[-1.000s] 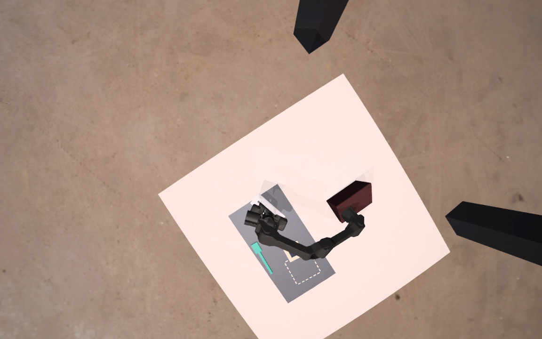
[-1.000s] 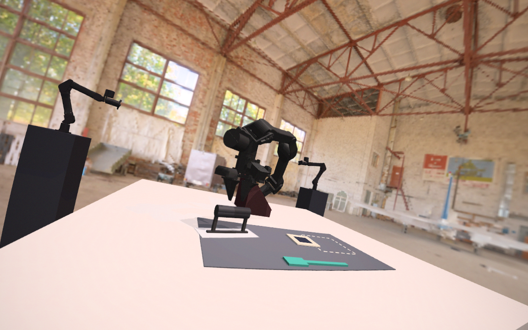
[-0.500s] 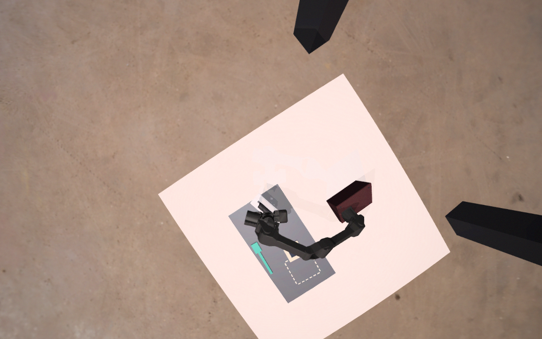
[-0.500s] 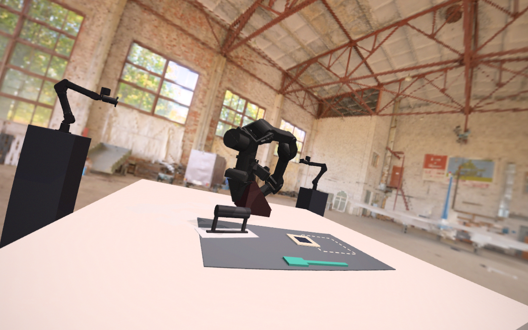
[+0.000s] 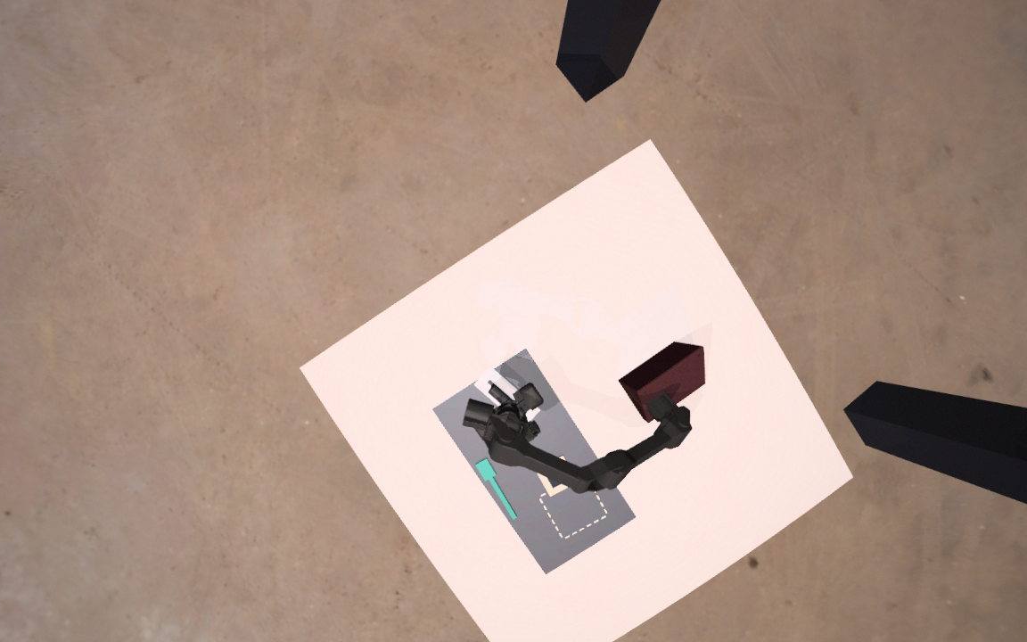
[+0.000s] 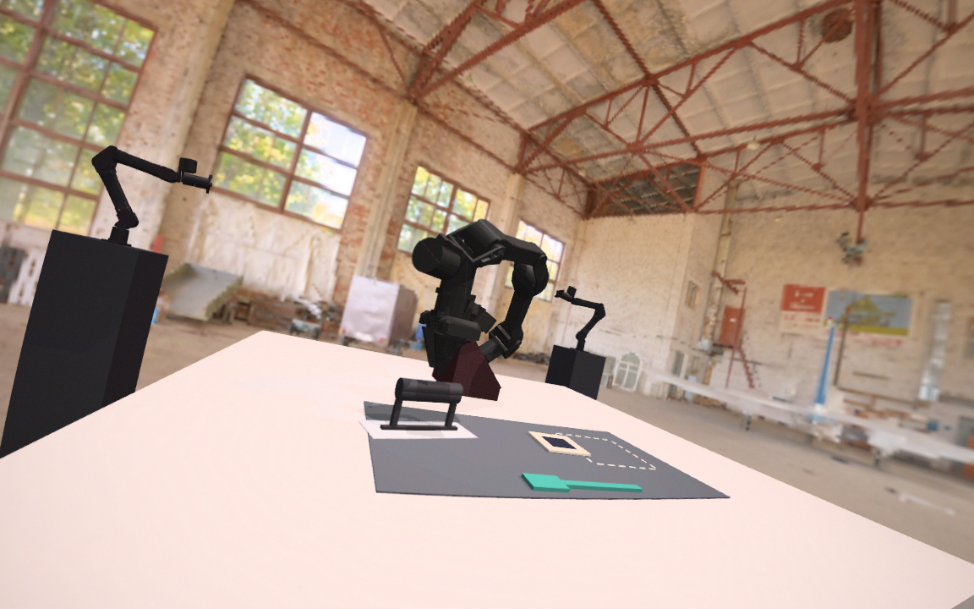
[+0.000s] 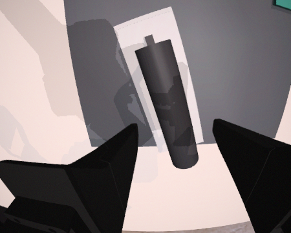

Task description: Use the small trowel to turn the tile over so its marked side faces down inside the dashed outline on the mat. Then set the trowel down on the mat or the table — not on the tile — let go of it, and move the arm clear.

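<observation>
The gripper (image 5: 514,409) (image 6: 443,362) (image 7: 176,127) has its jaws spread, with nothing pinched. Below them, the black handle of the small trowel (image 5: 489,382) (image 6: 429,391) (image 7: 165,94) appears between the tips in the wrist view. Away from the jaws, the tile (image 5: 553,486) (image 6: 560,443) lies flat, beside the dashed outline (image 5: 564,537) (image 6: 623,466).

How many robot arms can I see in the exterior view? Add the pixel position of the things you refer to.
3: the working arm (image 5: 541,463) (image 6: 528,280) behind the mat (image 5: 541,550) (image 6: 437,469) (image 7: 233,65), the left arm (image 6: 146,167) near the windows, and the background arm (image 6: 602,307) to the right.

trowel (image 5: 485,469) (image 6: 545,482) (image 7: 287,4): white, black handle | mat (image 5: 529,519) (image 6: 445,469) (image 7: 236,65): grey | outline (image 5: 564,538) (image 6: 621,465): white, dashed
</observation>
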Controlling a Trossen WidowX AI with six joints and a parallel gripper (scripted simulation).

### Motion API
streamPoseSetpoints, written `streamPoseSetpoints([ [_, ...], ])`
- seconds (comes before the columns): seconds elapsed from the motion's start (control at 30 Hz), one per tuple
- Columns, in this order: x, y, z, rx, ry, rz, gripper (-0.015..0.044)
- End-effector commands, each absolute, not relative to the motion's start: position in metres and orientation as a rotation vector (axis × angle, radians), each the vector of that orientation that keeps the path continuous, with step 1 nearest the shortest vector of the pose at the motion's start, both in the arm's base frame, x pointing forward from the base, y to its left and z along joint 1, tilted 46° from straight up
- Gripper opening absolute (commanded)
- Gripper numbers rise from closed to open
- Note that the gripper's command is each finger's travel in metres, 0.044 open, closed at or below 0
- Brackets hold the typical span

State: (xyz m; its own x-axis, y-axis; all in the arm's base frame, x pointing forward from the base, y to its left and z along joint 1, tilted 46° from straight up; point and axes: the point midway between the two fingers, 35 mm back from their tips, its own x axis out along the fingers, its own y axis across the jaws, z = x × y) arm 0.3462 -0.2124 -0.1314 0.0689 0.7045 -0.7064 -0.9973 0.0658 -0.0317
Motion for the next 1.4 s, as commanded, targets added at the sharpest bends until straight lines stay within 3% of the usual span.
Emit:
streamPoseSetpoints([
  [0.0,0.346,-0.213,-0.132,-0.741,0.496,1.468,0.027],
  [1.33,0.351,-0.182,-0.164,-0.808,0.432,1.497,0.027],
  [1.37,0.351,-0.182,-0.164,-0.808,0.432,1.497,0.0244],
])
